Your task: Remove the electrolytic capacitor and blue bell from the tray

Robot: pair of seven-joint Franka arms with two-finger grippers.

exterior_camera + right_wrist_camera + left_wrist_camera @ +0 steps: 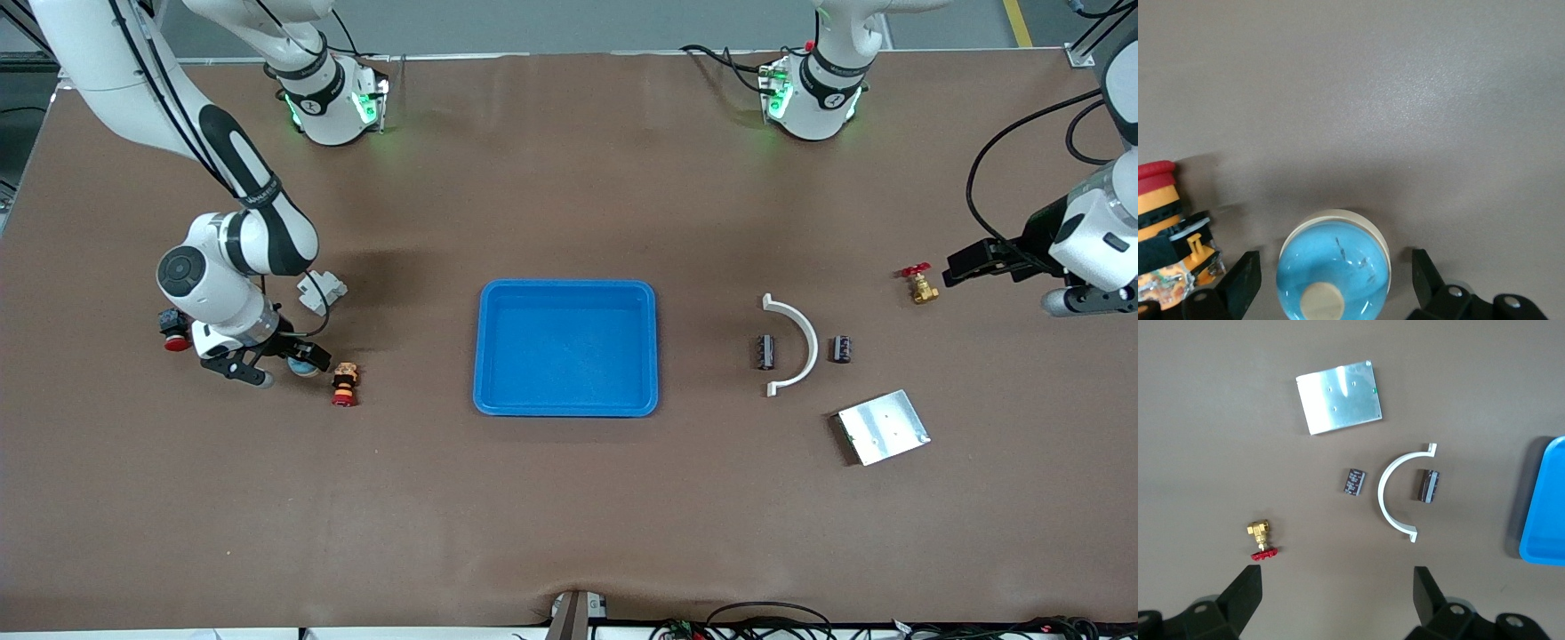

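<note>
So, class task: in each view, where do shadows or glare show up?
Front view: soft shadow on the table beside the right arm, and a thin one along the tray's nearer edge. Left wrist view: the metal plate glares pale and washed out. Right wrist view: the blue bell carries a sheen, with a dim shadow on the table around it.

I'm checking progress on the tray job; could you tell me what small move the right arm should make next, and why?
Probably lift the right gripper straight up. Its fingers stand open either side of the blue bell, which rests on the table outside the tray, so the bell seems delivered. The left gripper is moving, open.
</note>
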